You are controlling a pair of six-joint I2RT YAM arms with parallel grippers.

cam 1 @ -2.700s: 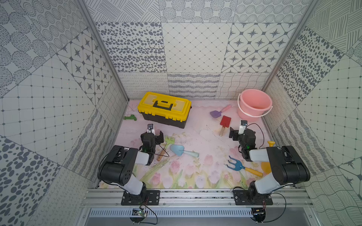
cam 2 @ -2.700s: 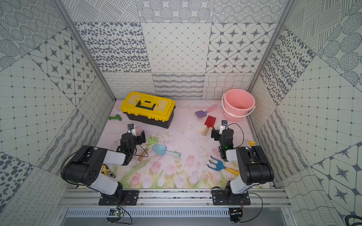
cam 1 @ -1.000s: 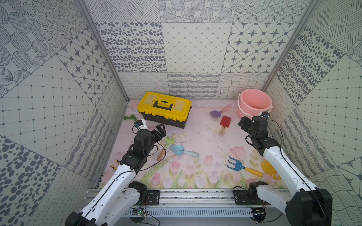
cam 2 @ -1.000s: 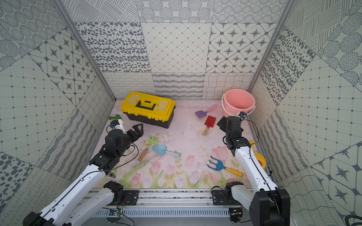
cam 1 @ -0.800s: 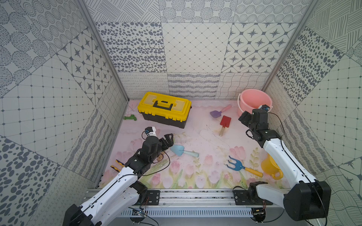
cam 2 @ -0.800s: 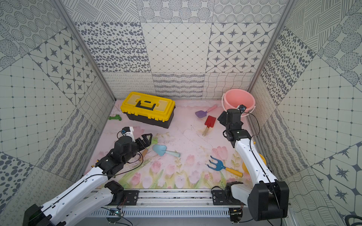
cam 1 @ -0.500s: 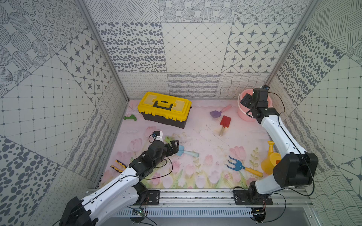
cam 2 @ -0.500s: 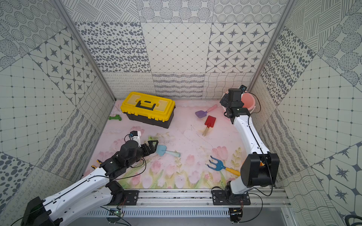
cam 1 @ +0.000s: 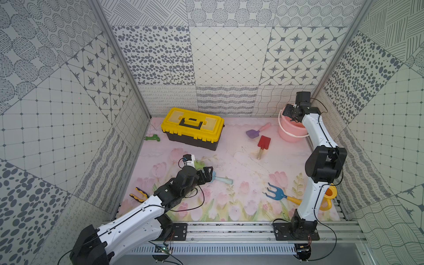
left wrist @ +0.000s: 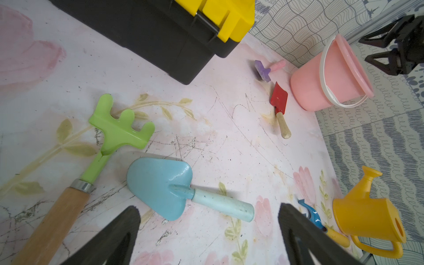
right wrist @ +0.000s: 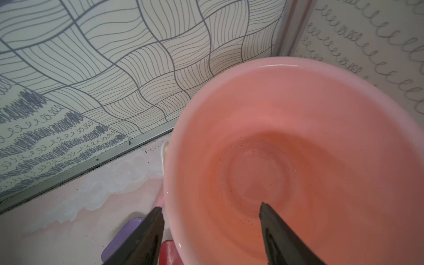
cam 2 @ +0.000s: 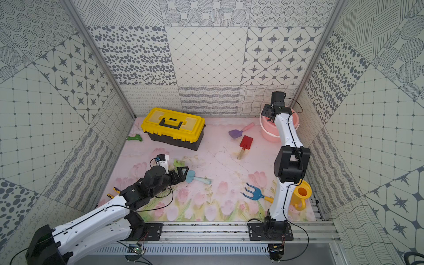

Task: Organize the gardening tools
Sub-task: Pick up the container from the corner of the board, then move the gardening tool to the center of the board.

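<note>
My left gripper (left wrist: 206,213) is open well above the mat, its fingers over the light-blue trowel's (left wrist: 160,185) blade without touching it. The green rake (left wrist: 119,128) lies beside the trowel. At the back right, my right gripper (right wrist: 210,206) hangs over the pink bucket (right wrist: 183,128), open, one finger outside the rim and one inside. The purple scoop (cam 1: 252,133) and red spade (cam 1: 263,142) lie left of the bucket (cam 1: 290,134). The blue fork (cam 1: 275,193) and yellow watering can (cam 1: 329,195) sit at the front right.
A yellow-lidded black toolbox (cam 1: 192,125) stands at the back left. Yellow-and-black pliers (cam 1: 138,195) lie at the front left by the wall. A small green object (cam 1: 152,138) rests against the left wall. The bucket stands close to the back right corner.
My right arm has swung up and back from the mat to the bucket, its jaws narrowing. My left arm has moved up, back and to the right, still wide open.
</note>
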